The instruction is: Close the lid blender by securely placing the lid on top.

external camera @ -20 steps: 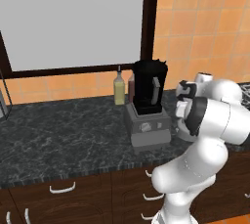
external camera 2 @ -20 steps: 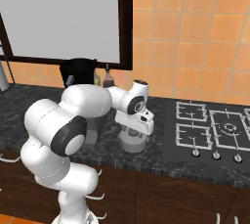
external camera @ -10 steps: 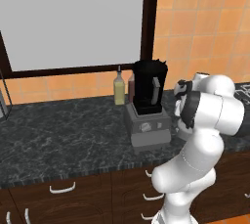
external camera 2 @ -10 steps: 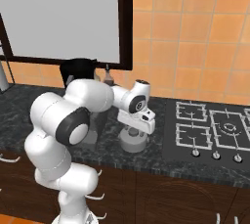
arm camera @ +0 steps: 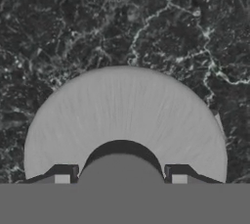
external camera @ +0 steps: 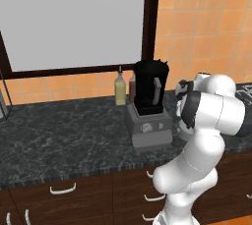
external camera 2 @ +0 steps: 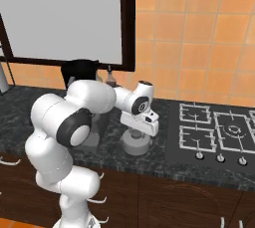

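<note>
The lid (arm camera: 124,120) lies flat on the dark marbled counter (arm camera: 73,22), directly beneath the gripper (arm camera: 120,179); in the hand view its pale grey disc spreads wide, and the raised centre knob sits between the two fingertips (arm camera: 62,178), which stand one on each side of the knob and close to it. Whether they actually press on the knob cannot be told. In the right base view the lid (external camera 2: 136,145) rests on the counter (external camera 2: 164,165) just beside the hob (external camera 2: 219,135), with the hand pointed straight down onto it. The blender (external camera: 149,106) stands apart from the lid, to the arm's left, its black jar upright on the grey boxy base and its top uncovered. A yellowish bottle (external camera: 119,88) stands just behind the blender near the orange tiled wall (external camera: 206,37), below the window (external camera: 74,17).
</note>
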